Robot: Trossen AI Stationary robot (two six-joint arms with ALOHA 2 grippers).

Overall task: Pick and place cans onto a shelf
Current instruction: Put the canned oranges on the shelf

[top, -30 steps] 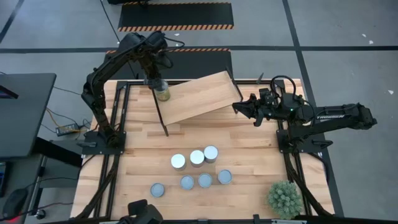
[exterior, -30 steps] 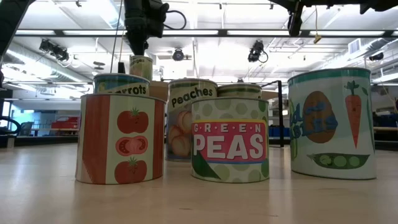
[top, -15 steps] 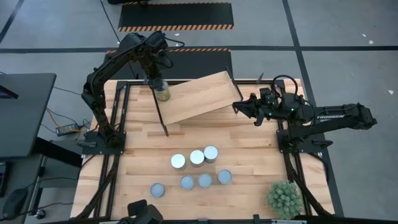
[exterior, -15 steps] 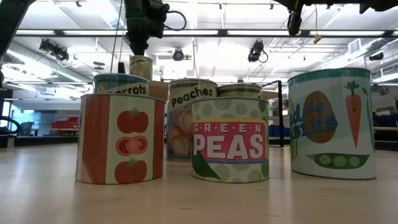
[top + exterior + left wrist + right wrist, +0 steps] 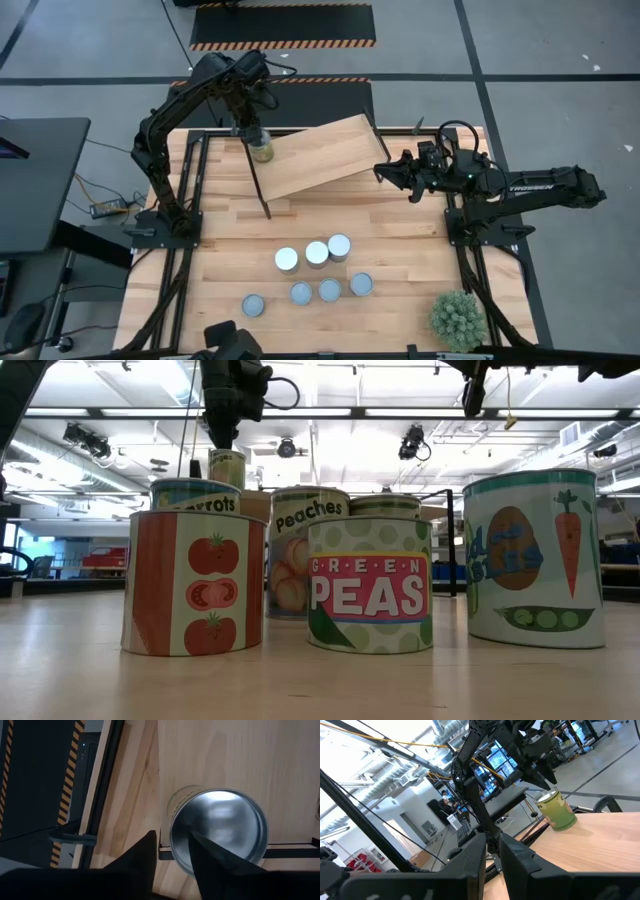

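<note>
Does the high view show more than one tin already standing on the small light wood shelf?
No: only one green-labelled tin stands on the light wood shelf; seven silver-topped tins remain on the tabletop.

Bright, even light falls on my surface (image 5: 400, 250) from overhead; in the low view long ceiling strips (image 5: 330, 412) glare white above the cans (image 5: 370, 585), whose near faces sit in soft shade. The can top (image 5: 217, 827) under my left wrist camera shines with a pale reflection. My own fingers (image 5: 145, 855) are dark and blurred up close. In the right wrist view the room behind looks washed out, and straight lines bend toward the edges.
</note>
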